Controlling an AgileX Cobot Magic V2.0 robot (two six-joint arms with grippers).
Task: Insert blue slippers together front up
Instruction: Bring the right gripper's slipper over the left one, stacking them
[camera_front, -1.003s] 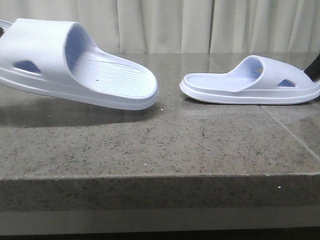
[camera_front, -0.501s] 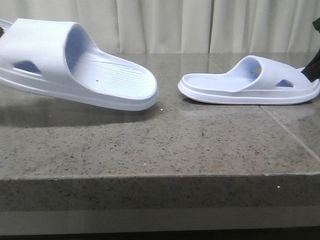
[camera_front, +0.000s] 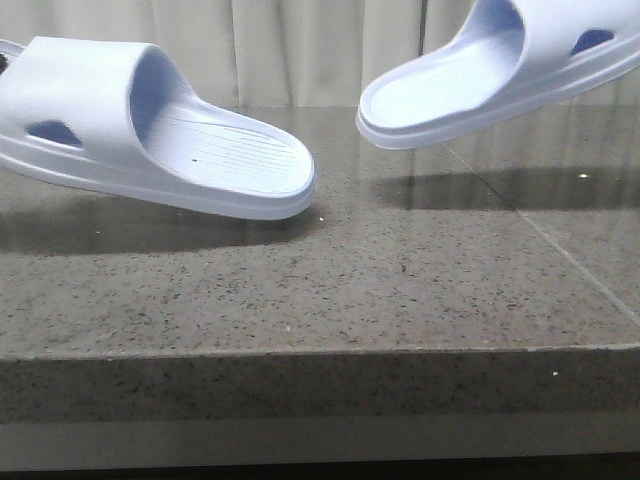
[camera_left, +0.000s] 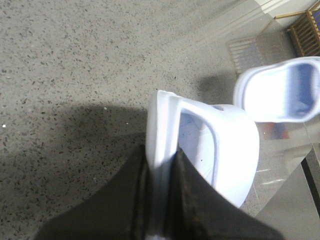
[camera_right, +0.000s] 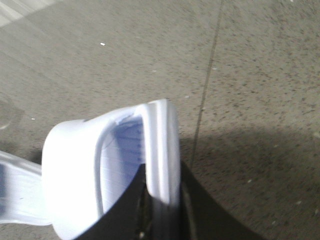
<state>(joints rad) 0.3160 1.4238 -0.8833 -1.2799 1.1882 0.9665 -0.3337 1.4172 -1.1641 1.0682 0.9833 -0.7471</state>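
Observation:
Two pale lavender-blue slippers hang above the stone table. The left slipper (camera_front: 150, 130) is held off the surface at the left, toe toward the middle, sloping down. My left gripper (camera_left: 161, 210) is shut on its heel edge (camera_left: 159, 145). The right slipper (camera_front: 500, 70) is lifted higher at the upper right, toe down toward the middle, heel out of frame. My right gripper (camera_right: 162, 210) is shut on its heel edge (camera_right: 162, 150). The toes face each other with a gap between them. Neither gripper shows in the front view. The right slipper also shows in the left wrist view (camera_left: 280, 90).
A speckled grey stone table (camera_front: 320, 290) with its front edge near the bottom of the front view. Pale curtains (camera_front: 300, 50) hang behind. A wooden rack (camera_left: 307, 30) stands beyond the table. Each slipper casts a shadow on the table.
The right slipper has left the table, risen and tilted toe-down, with its heel now out of the frame. The left slipper has stayed where it was.

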